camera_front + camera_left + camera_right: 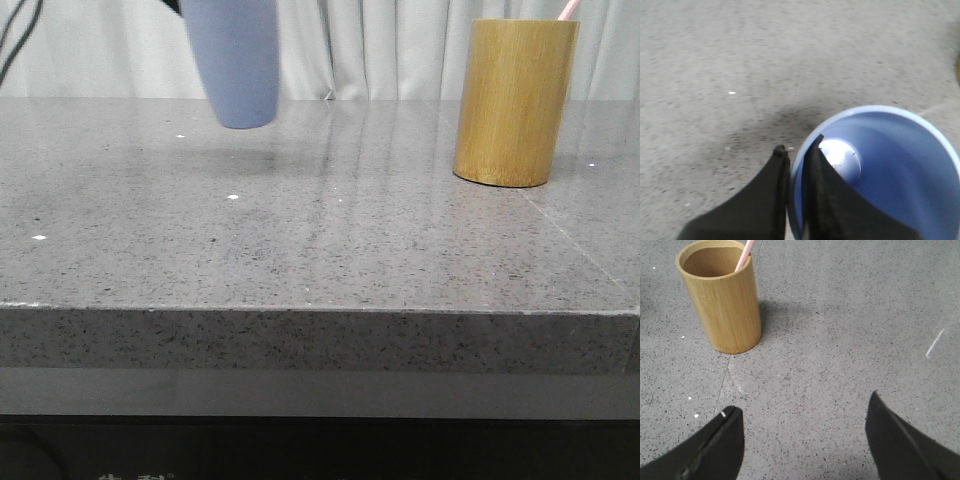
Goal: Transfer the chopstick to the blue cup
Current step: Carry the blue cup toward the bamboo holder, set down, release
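Observation:
The blue cup (238, 62) hangs above the table at the back left, its base off the surface and a shadow below it. My left gripper (797, 145) is shut on the cup's rim (796, 165), one finger outside the wall and one inside; the cup's inside looks empty. A pale pink chopstick (744, 255) leans out of the wooden cylinder (722, 295), which stands at the back right (513, 102); its pink tip (567, 10) shows over the rim. My right gripper (802, 407) is open over bare table, apart from the cylinder.
Grey speckled stone table (320, 230) with a front edge near the camera. White curtain (380, 45) behind the table. Dark cables (15, 35) hang at the far left.

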### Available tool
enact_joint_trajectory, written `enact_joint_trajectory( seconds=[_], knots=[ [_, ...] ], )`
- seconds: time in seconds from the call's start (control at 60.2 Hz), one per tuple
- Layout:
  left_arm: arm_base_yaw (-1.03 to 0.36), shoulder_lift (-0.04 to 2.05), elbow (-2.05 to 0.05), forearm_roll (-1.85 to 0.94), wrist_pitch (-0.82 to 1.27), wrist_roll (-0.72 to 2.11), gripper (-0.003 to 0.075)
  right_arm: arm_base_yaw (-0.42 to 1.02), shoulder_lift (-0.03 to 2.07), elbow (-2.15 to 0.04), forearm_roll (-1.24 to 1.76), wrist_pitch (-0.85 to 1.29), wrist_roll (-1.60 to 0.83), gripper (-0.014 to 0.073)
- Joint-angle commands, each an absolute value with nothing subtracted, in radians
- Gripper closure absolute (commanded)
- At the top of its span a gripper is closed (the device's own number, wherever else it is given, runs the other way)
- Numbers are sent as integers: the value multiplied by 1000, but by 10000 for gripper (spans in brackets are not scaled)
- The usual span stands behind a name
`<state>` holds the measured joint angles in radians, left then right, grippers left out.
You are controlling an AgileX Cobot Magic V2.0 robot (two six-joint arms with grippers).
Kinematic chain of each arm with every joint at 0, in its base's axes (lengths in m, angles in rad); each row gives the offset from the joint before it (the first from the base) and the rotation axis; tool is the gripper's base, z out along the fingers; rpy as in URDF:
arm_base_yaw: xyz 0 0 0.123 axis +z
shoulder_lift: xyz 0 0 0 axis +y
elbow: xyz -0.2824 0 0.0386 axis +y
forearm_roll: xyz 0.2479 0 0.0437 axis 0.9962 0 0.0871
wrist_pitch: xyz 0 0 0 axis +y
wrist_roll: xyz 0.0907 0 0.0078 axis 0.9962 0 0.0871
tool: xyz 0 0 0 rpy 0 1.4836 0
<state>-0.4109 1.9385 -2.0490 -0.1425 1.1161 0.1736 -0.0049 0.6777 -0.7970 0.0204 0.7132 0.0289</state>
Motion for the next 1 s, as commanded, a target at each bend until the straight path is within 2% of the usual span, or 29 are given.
enact_joint_trajectory(
  seconds=[0.0, 0.249, 0.765, 0.864, 0.981],
  knots=[
    [-451, 1888, -2085, -137, 1073, 163, 739, -4, 685, -833, 9, 639, 23, 66],
    [-500, 1917, -2085, -110, 1048, 163, 739, -4, 685, -833, 9, 639, 23, 66],
    [-500, 1951, -2085, -112, 1126, 163, 733, -4, 685, -833, 9, 639, 23, 66],
    [-500, 1951, -2085, -112, 1129, 163, 673, -4, 685, -833, 9, 639, 23, 66],
    [-500, 1951, -2085, -112, 1127, 163, 519, -4, 685, -833, 9, 639, 23, 66]
  ],
)
